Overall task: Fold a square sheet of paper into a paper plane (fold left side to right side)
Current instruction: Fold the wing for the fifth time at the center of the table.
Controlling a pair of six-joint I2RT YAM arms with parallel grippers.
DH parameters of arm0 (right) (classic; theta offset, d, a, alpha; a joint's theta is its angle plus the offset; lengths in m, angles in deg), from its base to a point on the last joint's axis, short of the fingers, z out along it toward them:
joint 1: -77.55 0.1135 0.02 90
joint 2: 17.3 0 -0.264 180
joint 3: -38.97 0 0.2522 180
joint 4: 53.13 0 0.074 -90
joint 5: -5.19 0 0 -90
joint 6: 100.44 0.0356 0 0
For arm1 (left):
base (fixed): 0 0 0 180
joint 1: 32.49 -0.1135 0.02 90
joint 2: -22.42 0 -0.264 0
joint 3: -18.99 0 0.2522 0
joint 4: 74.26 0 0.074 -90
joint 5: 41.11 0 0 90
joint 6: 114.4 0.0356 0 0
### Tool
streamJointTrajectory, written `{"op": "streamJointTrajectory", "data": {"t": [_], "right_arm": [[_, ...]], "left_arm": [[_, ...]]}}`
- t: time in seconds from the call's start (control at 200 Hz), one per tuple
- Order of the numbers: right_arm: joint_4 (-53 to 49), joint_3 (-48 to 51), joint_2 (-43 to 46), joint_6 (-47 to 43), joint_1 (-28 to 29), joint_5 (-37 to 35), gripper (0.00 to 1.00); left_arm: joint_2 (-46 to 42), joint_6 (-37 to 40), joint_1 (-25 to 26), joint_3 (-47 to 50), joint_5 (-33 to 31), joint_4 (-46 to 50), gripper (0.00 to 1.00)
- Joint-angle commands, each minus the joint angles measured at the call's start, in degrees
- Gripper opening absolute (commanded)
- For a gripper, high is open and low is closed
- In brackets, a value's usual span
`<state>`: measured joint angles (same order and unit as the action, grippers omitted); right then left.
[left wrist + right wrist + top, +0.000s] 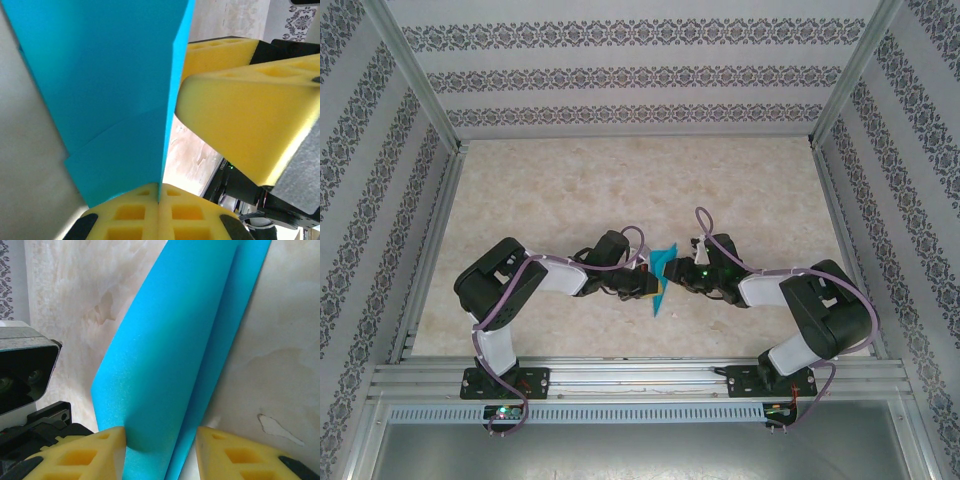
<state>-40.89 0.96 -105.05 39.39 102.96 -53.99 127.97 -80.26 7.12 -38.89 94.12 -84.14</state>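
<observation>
Left fingers [150,210]: pads pressed flat together, pinching the bottom edge of the teal sheet of paper [110,75], so that's the anchor hand imo
Right fingers [75,455]: partway apart with the paper running up through the gap. It leans on one pad and the other pad sits just beside the folded edge, so more straddling than squeezing
Why two hands: my guess is left pins the sheet while right gets set to press along the crease for the left-over-right fold
Paper: looks lifted off the worktop [280,365], tilted, between the two arms around mid-worktop. It's doubled over, one layer overlapping the other along a long straight fold line
Spacing: from the left wrist, the right fingers [240,120] loom just beside the sheet's free edge, so it's very tight in there
Edges: the long free edge has nothing supporting it above the pinch. It's thin stuff and could flop or crumple if the right side closes off-line
Open room: from above, loads of bare worktop [570,180] beyond the arms and out to both sides, with the patterned walls [620,75] well apart from the action
Near side: the rail [640,378] carrying the arm bases is near, so pulling back that way is the cramped direction
</observation>
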Motion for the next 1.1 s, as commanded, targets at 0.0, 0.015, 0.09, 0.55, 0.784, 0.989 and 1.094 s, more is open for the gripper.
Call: {"op": "streamJointTrajectory", "data": {"t": [0.0, 0.015, 0.09, 0.55, 0.784, 0.989, 1.094], "right_arm": [[1.5, -1.2, -1.0, 0.6, 0.8, -1.0, 0.41], [1.6, -1.2, -1.1, 0.7, 0.9, -1.0, 0.41], [1.9, -1.3, -1.4, 0.8, 1.0, -0.9, 0.41], [0.2, -1.0, 0.5, -0.1, 1.1, -2.0, 0.42], [-0.3, -0.9, 1.3, -0.1, 1.1, -2.4, 0.43], [-1.0, -0.8, 2.3, -0.5, 1.1, -2.9, 0.44], [-1.0, -1.0, 2.1, -0.5, 1.1, -2.3, 0.44]], "left_arm": [[1.0, -1.2, -0.8, 0.6, 1.3, -3.5, 0.00], [1.0, -1.2, -0.8, 0.7, 1.3, -3.5, 0.00], [1.0, -1.3, -0.9, 0.7, 1.4, -3.7, 0.00], [1.0, -1.3, -0.9, 1.0, 0.9, -3.6, 0.00], [0.9, -1.3, -0.9, 1.1, 0.9, -3.7, 0.00], [0.9, -1.3, -0.9, 1.1, 0.8, -3.6, 0.00], [0.9, -1.4, -0.9, 1.0, 0.9, -3.5, 0.00]]}}
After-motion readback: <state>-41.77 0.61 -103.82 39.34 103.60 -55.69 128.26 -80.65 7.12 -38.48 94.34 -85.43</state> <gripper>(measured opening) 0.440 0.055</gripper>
